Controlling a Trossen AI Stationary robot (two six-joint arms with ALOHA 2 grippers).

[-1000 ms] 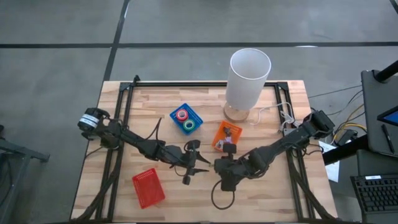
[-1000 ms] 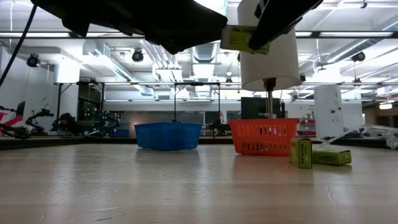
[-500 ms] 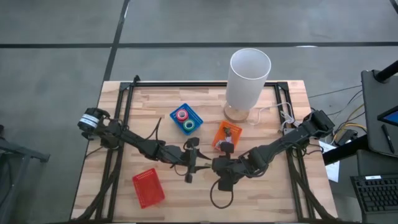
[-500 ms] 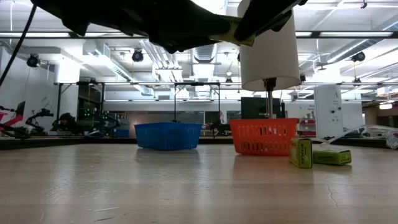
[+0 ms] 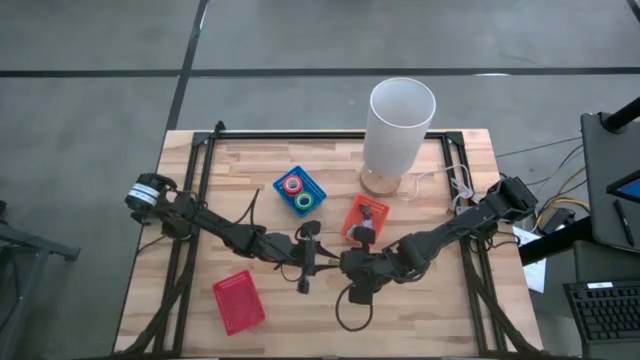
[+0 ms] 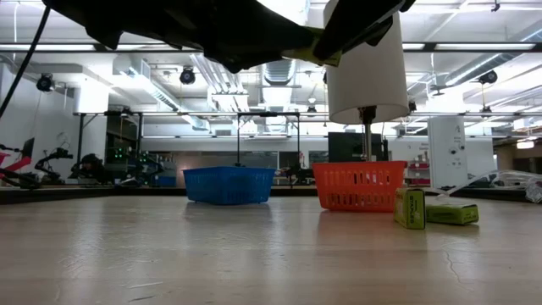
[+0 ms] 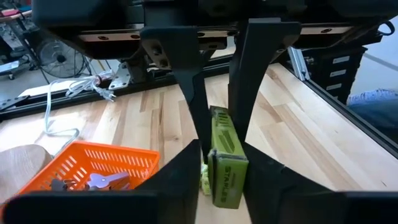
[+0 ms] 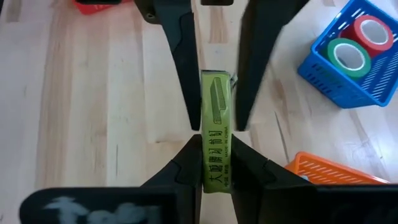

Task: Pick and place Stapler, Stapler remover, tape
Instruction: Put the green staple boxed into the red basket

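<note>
From above, my left fingers (image 5: 318, 262) and my right fingers (image 5: 345, 265) met tip to tip over the middle of the table (image 5: 450, 310). The blue basket (image 5: 313, 185) with the tape (image 5: 292, 184) sat beyond them, the orange basket (image 5: 364, 217) just past my right fingers, and the red basket (image 5: 238, 301) lay behind my left fingers. The white lamp (image 5: 400, 125) stood well beyond.

At table level, both arms hung dark overhead, and a sliver of the green staples box (image 6: 326, 54) showed between them, high above the wood. Two more green boxes (image 6: 410, 207) rested on the table beside the orange basket.

Through my left wrist camera, the staples box stood between my left fingers, close against both; I couldn't tell if they pinched it. My right fingers reached in from the far side. A metal stapler remover (image 7: 93, 182) lay in the orange basket, off to one side.

Through my right wrist camera, my right fingers were clamped on the box's near end, while my left fingers flanked its far end. The red and green-faced tape rolls sat in the blue basket, off beside them.
</note>
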